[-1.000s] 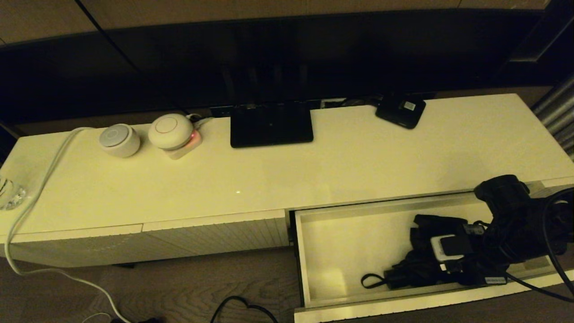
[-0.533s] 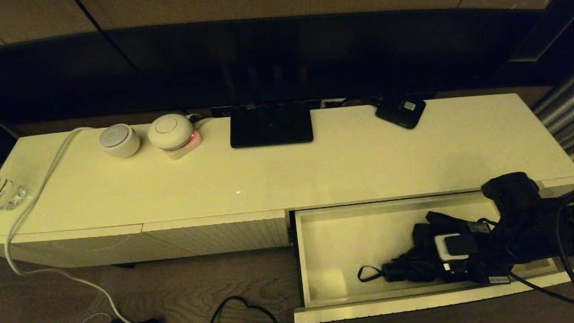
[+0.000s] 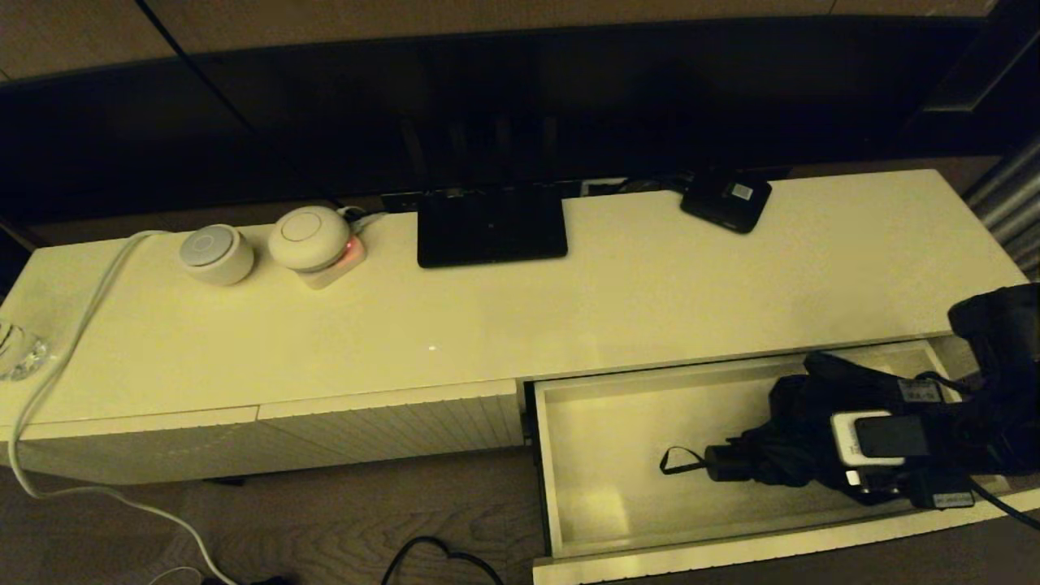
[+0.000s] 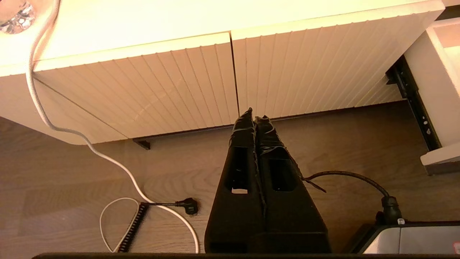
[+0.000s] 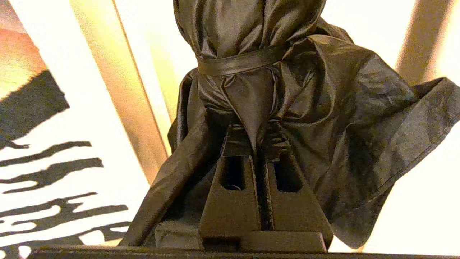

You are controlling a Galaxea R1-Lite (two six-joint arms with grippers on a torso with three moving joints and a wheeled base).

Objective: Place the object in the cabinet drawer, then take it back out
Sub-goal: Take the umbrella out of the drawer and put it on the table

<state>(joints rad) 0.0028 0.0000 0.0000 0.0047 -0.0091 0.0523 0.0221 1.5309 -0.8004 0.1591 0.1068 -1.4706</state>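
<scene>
Since a second ago the right hand (image 3: pixel 873 443) has drawn back toward the right end of the open drawer (image 3: pixel 585 479), and the black folding umbrella (image 3: pixel 780 451) has gone with it: its handle and wrist loop (image 3: pixel 674 461), which lay near the drawer's front wall, now sit farther back, about midway between front and rear walls, with the canopy bunched nearer the right end. Whether the umbrella is lifted off the drawer floor cannot be told.

The right hand's fingers (image 5: pixel 230 187) are pressed almost together, pinching the loose canopy fabric just below the tie strap; the cloth drapes over and around both fingers in the right wrist view. The left hand (image 4: pixel 254 118) hangs parked over the wooden floor (image 4: pixel 72 187) in front of the closed ribbed front panels (image 4: pixel 161 82), fingers pressed together, holding nothing.

Farther off, on the desk (image 3: pixel 650 284), stand a flat black stand base (image 3: pixel 491 227), a small black box with a white label (image 3: pixel 725 201), two round white devices (image 3: pixel 216 253) and (image 3: pixel 309 237), and a white cable (image 3: pixel 73 325) trailing off the left end.
</scene>
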